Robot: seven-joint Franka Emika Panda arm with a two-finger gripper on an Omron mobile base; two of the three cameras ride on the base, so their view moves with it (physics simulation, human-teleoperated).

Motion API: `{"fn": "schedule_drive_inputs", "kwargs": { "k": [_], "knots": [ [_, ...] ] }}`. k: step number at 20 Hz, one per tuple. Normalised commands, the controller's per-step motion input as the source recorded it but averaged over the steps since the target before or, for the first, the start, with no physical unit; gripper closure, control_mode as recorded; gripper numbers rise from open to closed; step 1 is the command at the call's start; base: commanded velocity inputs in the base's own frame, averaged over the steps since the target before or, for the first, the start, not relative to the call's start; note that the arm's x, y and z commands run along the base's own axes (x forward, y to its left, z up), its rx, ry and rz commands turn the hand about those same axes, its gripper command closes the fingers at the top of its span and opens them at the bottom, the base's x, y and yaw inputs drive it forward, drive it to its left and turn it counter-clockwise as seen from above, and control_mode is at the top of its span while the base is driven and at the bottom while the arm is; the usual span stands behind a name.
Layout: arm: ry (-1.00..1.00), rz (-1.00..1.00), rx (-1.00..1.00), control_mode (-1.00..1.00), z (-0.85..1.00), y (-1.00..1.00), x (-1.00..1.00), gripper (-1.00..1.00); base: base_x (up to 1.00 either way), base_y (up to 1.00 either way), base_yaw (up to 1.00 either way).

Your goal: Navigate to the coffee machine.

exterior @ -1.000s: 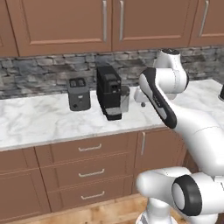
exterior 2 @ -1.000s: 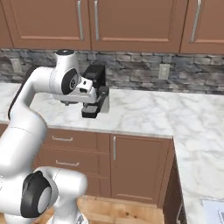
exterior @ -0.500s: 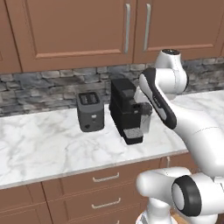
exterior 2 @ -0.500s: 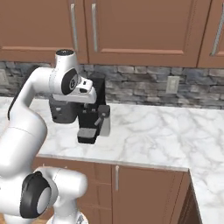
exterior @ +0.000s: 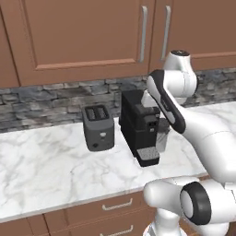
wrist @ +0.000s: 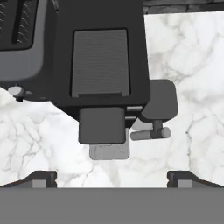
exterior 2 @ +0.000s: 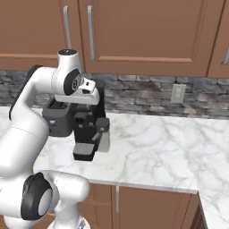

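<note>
Tool [wrist: 112,177] spread wide, both dark fingertips [wrist: 41,177] far apart at the bottom corners of the hand view, gripping nothing and touching nothing. It hung above the coffee machine [wrist: 100,65], looking straight down on its flat ribbed top panel. Coffee machine [exterior: 140,126] stood on the marble countertop [exterior: 41,170] just right of the dark grey toaster [exterior: 97,126], near the stone backsplash [exterior: 41,99]. Translucent grey tank [exterior: 162,135] sat on its right side. No brand or readable writing could be made out on either appliance. From the right base view, the arm covered the top of the coffee machine [exterior 2: 89,132] and a small part of the toaster [exterior 2: 57,120]. Toaster [wrist: 22,39] cut off at the hand view's upper left edge.
</note>
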Motion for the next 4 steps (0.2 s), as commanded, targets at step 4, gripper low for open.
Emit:
{"fn": "schedule_drive_inputs", "kwargs": {
  "k": [4],
  "knots": [
    [0.0,0.0,0.0,1.0,0.0,0.0,0.0,-1.0,0.3,0.0,0.0]
  ]
}}
